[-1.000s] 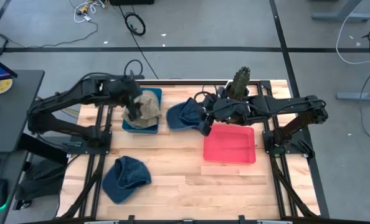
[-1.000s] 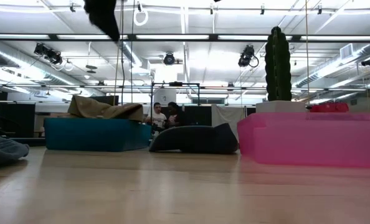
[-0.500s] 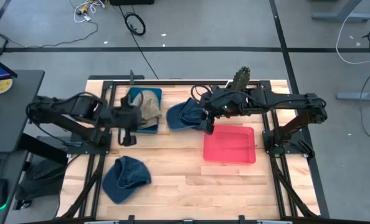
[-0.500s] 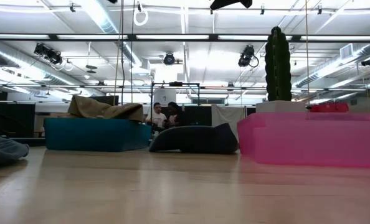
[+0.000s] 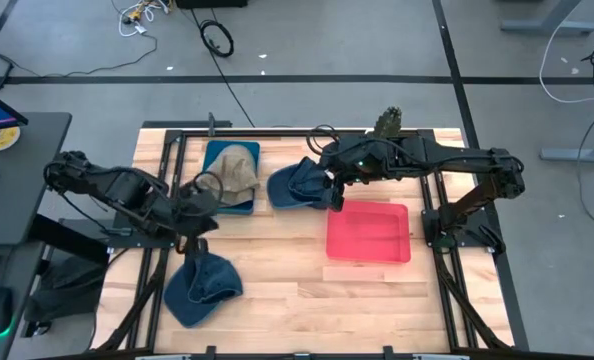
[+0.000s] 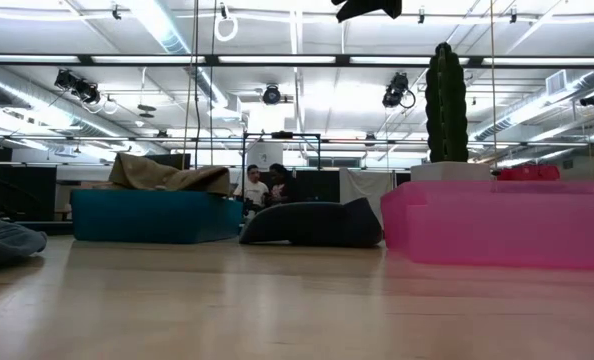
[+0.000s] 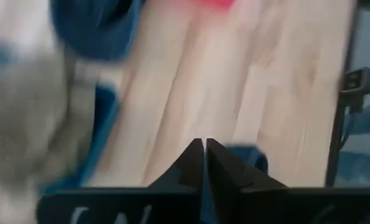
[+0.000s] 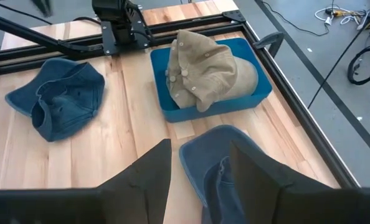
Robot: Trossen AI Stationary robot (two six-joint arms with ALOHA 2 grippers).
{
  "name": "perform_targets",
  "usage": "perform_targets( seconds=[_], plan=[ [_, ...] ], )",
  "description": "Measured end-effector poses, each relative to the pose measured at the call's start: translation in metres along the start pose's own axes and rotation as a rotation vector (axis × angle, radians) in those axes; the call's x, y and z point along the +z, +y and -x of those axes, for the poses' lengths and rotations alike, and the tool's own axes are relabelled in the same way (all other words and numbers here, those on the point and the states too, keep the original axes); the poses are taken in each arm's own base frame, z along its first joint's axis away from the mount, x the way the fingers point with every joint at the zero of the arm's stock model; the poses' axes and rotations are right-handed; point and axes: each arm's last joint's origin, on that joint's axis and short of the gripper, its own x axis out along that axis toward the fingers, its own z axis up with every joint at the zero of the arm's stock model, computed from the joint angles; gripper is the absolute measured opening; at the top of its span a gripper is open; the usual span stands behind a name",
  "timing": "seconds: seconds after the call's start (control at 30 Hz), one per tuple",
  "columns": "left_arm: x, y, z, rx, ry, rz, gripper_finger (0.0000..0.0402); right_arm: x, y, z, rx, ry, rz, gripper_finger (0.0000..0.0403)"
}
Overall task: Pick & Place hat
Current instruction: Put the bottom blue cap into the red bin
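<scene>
On the counter between blue bin and red bin, the dark hat lies right under the right claw, fingers apart, while the left claw, fingers together, hangs over another blue hat.

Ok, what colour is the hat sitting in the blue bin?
Tan, or khaki: the hat in the blue bin shows best in the right wrist view.

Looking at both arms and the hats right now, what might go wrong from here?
The right gripper hangs open over the dark blue hat, close beside the red bin; a descent could snag that bin's wall. The left gripper, shut, may push rather than grasp the other blue hat.
</scene>
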Motion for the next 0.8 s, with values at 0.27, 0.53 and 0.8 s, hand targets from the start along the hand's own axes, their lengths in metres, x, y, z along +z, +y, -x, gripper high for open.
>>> perform_targets(
  seconds=[0.27,0.53,0.8],
  plan=[
    [-0.010,-0.001,-0.009,0.080,0.169,0.168,0.0118,0.003,0.001,0.000,0.005,-0.027,-0.005,0.0164],
    [-0.005,-0.012,-0.037,0.212,0.234,0.331,0.0220,0.003,0.003,0.001,0.012,-0.032,0.001,0.0164],
    [0.000,-0.020,-0.077,0.343,0.457,0.526,0.0258,0.003,0.005,0.001,0.022,-0.032,0.010,0.0164]
  ],
)
